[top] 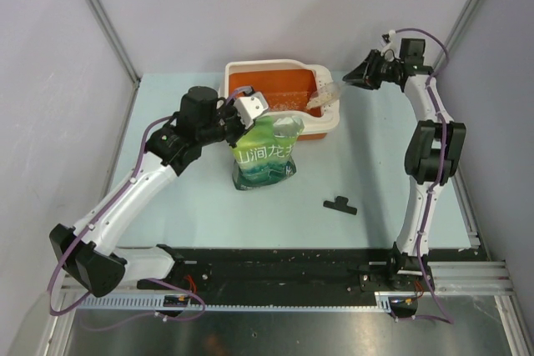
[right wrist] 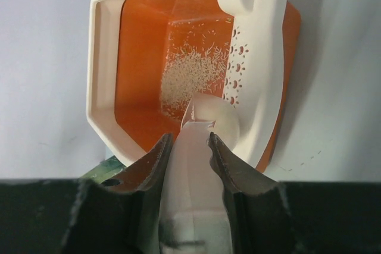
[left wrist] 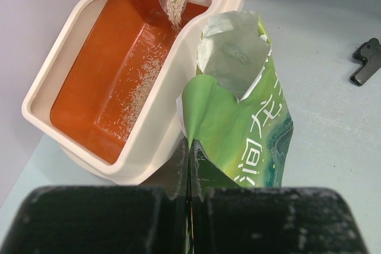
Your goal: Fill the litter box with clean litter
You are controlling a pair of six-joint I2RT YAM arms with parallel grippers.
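The litter box (top: 263, 63) sits at the counter's (top: 400, 198) 12 o'clock edge, with a thin scatter of clean litter (right wrist: 190, 78) on its orange floor. Over its 3 o'clock rim, the right hand (right wrist: 189, 144) grips a translucent scoop (right wrist: 205, 117). The left hand (left wrist: 189, 168) pinches a green pouch (left wrist: 250, 129) that leans against the box's 6 o'clock rim. Open counter lies toward 6 o'clock, broken only by a black clip (top: 340, 204).

Green pouch (top: 265, 160), clear scoop (right wrist: 208, 118), black clip (top: 340, 204), table (top: 375, 164)

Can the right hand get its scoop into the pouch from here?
Likely yes: the left hand holds the pouch open beside the litter box, near the scoop, and nothing covers its mouth.
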